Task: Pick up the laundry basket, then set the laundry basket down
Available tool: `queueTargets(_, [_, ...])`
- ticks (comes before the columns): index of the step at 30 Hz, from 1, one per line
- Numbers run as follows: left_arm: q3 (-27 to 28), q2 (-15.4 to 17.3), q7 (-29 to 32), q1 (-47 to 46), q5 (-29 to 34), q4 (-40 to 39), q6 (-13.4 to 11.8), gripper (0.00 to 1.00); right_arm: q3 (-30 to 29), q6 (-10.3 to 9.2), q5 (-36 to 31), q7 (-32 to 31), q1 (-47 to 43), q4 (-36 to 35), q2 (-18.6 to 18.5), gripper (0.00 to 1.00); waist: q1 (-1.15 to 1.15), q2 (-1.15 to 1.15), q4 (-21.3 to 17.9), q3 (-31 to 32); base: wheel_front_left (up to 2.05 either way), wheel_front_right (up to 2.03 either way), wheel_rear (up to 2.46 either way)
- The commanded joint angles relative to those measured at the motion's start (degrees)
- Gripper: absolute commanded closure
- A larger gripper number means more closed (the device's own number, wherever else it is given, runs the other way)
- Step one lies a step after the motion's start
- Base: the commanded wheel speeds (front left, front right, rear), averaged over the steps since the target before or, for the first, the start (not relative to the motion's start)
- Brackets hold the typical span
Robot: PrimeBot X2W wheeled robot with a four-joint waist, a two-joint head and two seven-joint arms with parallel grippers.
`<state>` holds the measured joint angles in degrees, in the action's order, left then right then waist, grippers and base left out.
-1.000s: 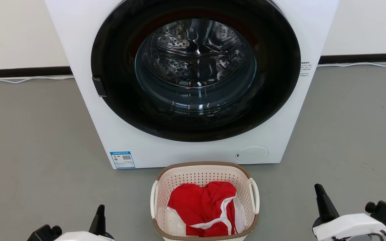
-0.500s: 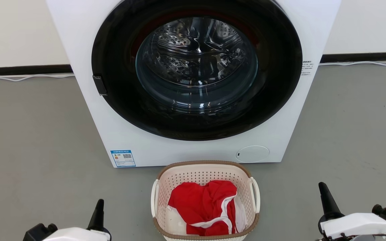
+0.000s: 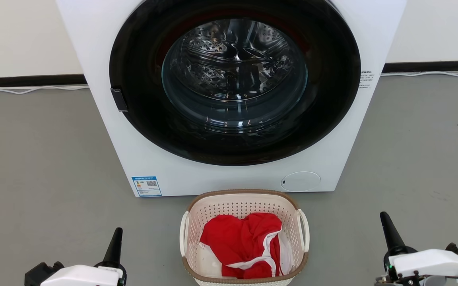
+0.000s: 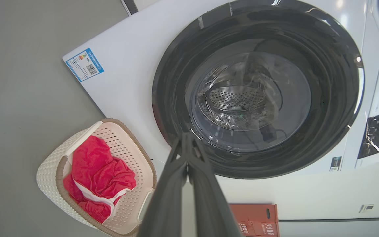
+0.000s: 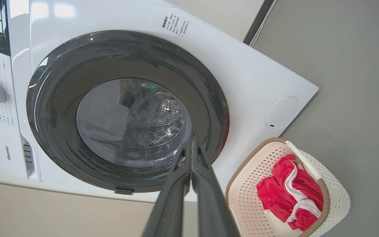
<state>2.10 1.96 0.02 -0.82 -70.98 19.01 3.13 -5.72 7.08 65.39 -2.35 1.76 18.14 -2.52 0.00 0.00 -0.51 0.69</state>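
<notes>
Standing before the washing machine [image 3: 153, 159], the laundry basket [image 3: 239, 208] sits between the left gripper [image 3: 117, 240] and right gripper [image 3: 388, 230], clear of both; each pair of fingers is pressed together, empty. Awaiting a lift or freshly set down: either fits. Level handling would keep its red garment [image 3: 237, 246] inside.

You had a smooth, matt grey floor [image 3: 34, 159] stretching out ahead of you. On it stood a large white front-loading washing machine [image 3: 332, 159] with a round dark glass door. Just in front of the machine's base sat the small cream perforated plastic laundry basket [image 3: 239, 207] with a brown woven-look rim. A thin white cable [image 3: 431, 72] ran along the floor's far edge, by the dark skirting.
</notes>
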Motion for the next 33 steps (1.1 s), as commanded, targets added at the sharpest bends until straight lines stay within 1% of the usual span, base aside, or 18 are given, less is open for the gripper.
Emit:
queueTargets(1, [1.69,0.70,0.71,-3.41,-1.97,-1.97,1.00,1.00,0.55,0.36,2.55,-0.58,3.25,-2.04,-0.30,1.00,0.00,0.00,0.03,-0.05,0.00,0.00,0.00])
queueTargets(33, [4.26,0.90,6.11,-5.25,-19.91,-4.75,4.14,1.00,-0.69,0.40,25.20,-3.89,4.35,-3.98,-0.35,1.00,0.00,0.00,0.48,-0.81,0.00,0.00,0.00])
